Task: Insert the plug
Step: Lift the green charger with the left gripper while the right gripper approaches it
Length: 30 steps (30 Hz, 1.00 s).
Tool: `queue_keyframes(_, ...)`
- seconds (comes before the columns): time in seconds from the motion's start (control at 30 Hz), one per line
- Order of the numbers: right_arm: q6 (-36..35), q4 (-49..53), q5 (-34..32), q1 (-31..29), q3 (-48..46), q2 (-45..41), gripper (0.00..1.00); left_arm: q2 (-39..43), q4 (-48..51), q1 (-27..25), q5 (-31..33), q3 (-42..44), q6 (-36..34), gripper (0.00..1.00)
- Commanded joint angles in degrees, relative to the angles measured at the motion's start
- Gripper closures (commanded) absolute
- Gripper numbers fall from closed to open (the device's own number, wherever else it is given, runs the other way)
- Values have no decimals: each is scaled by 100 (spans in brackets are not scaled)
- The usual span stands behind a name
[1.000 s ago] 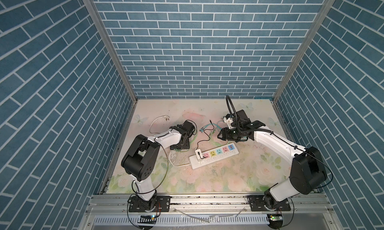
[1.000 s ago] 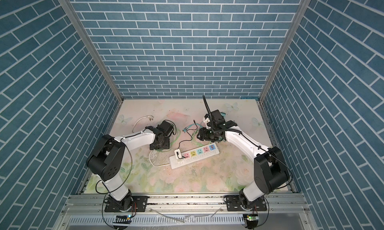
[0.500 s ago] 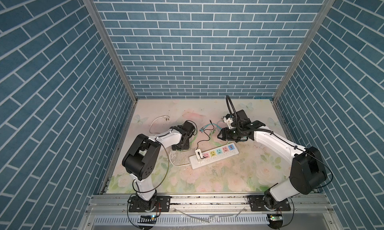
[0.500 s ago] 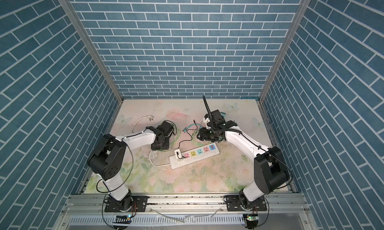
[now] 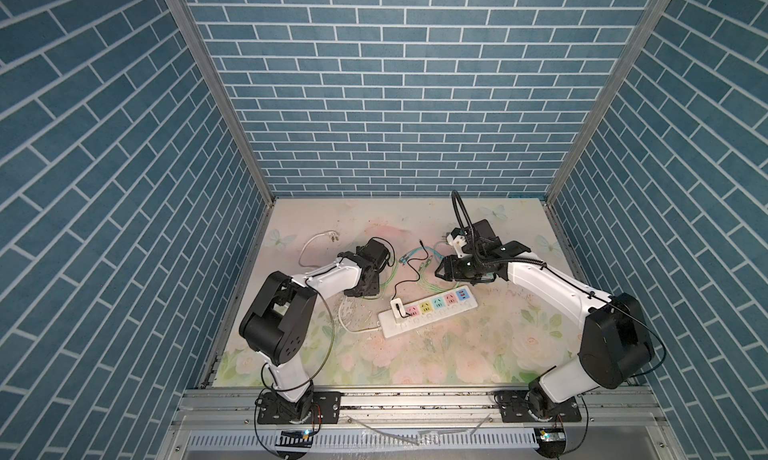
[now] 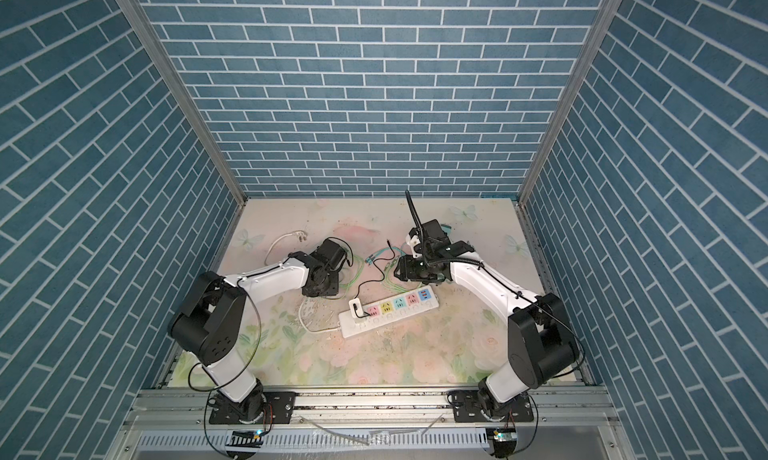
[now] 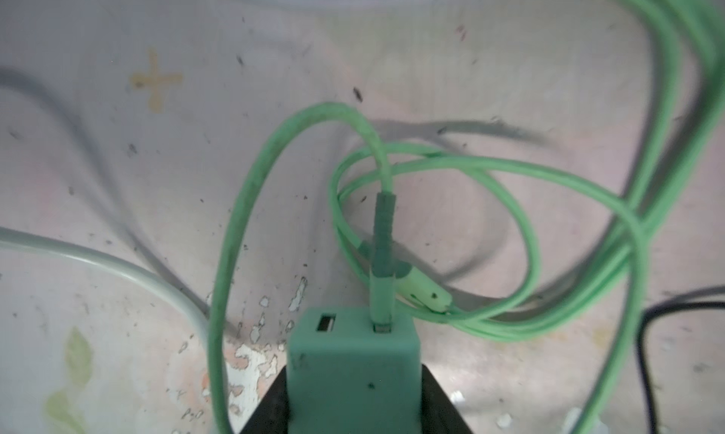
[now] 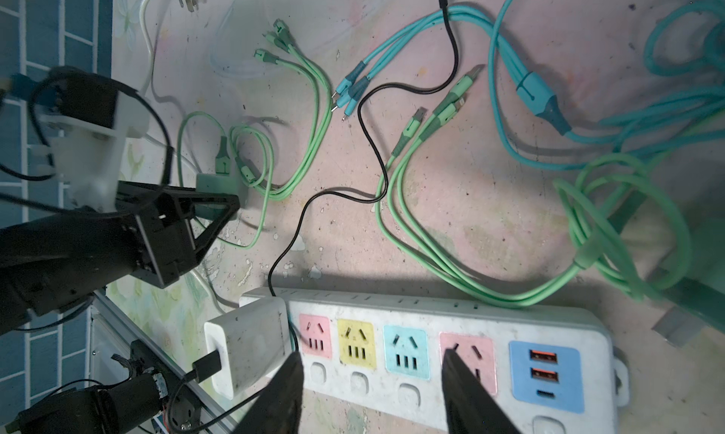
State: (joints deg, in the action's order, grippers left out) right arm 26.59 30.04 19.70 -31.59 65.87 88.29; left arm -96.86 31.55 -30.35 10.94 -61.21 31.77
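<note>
Left wrist view: green plug point(image 7: 353, 357) sits clamped squarely between the left pincer point(image 7: 353, 373)'s two black fingers point(image 7: 435, 408).

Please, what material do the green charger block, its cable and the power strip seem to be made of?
Charger block: likely matte moulded plastic; rounded edges, no glare.
Cable: probably a soft rubbery sheath; it curls in loose loops.
Power strip: hard white plastic, smooth but scuffed and dirty.

Your floral desk point(image 5: 457, 354) carries a white power strip point(image 5: 415, 328) mid-desk, a green charger point(image 7: 353, 357) to its left, and green cables point(image 8: 584, 257), teal cables point(image 8: 535, 92) and a black cable point(image 8: 455, 59) beyond.
</note>
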Motion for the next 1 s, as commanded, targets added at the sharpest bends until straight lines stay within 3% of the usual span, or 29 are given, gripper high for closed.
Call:
queue_keyframes(0.0,-230,182,-68,4,298,-25,43,552,-309,-11,128,-109,-405,65)
queue_keyframes(0.2,-244,158,125,21,409,-31,43,825,-431,-17,-402,-293,-804,65)
queue_keyframes(0.33,-139,-38,532,83,401,-148,43,969,-931,-93,-1140,-228,-1117,65)
queue_keyframes(0.47,-75,-34,698,208,410,-392,43,1047,-1438,-336,-1481,-211,-1490,65)
queue_keyframes(0.97,205,-147,915,848,-81,-1282,43,568,-3449,-920,-1877,-413,-1885,63)
